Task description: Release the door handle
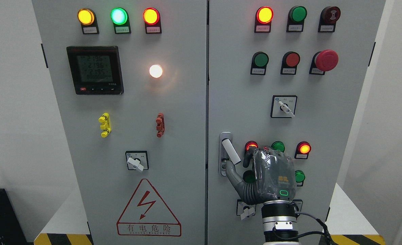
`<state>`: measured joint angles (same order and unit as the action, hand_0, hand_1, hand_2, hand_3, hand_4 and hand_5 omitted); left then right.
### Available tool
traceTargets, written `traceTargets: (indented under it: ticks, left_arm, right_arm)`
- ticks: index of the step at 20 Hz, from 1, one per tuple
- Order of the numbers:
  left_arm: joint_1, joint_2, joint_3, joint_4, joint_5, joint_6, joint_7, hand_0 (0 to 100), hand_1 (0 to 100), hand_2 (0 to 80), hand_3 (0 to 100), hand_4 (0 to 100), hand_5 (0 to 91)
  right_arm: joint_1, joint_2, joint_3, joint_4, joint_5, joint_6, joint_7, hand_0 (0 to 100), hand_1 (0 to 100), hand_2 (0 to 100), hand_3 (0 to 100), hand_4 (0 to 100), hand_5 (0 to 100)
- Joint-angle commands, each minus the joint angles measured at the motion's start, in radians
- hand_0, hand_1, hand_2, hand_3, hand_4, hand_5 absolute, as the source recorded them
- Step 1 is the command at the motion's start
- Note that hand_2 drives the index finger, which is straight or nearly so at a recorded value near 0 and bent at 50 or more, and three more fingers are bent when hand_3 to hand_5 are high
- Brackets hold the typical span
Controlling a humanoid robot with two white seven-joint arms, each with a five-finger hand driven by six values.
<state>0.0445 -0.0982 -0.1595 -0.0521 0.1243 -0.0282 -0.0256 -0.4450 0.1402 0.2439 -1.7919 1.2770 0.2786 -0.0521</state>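
Note:
The door handle (230,150) is a silver lever on the left edge of the right cabinet door (323,129). It is swung out of its grey recess plate (225,137) and tilts down to the right. My right hand (238,165) comes up from the bottom edge, right of the middle, with its back toward me. Its thumb (232,175) reaches left, and the tip lies just under the lever's lower end. The other fingers (247,157) stand relaxed to the right of the lever, not wrapped around it. The left arm is out of view.
The right door carries lit and unlit lamps, a red emergency stop button (326,60) and rotary switches (283,106). Several round buttons lie around and behind my hand. The left door (126,136) has a meter (95,69), a selector switch (136,161) and a warning triangle (148,209).

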Motion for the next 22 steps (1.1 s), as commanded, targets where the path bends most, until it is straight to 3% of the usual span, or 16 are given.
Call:
traceTargets:
  ticks: [1, 22]
  left_arm:
    - [0.0, 0.0, 0.0, 0.0, 0.0, 0.001, 0.0, 0, 0, 3.1, 17, 13, 0.0]
    - [0.0, 0.0, 0.0, 0.001, 0.0, 0.001, 0.0, 0, 0, 3.2, 17, 13, 0.0]
  right_arm:
    - [0.002, 0.001, -0.012, -0.001, -0.001, 0.001, 0.008, 42, 48, 71, 95, 75, 73]
    - [-0.001, -0.001, -0.037, -0.012, -0.022, 0.005, 0.006, 47, 46, 71, 95, 75, 74]
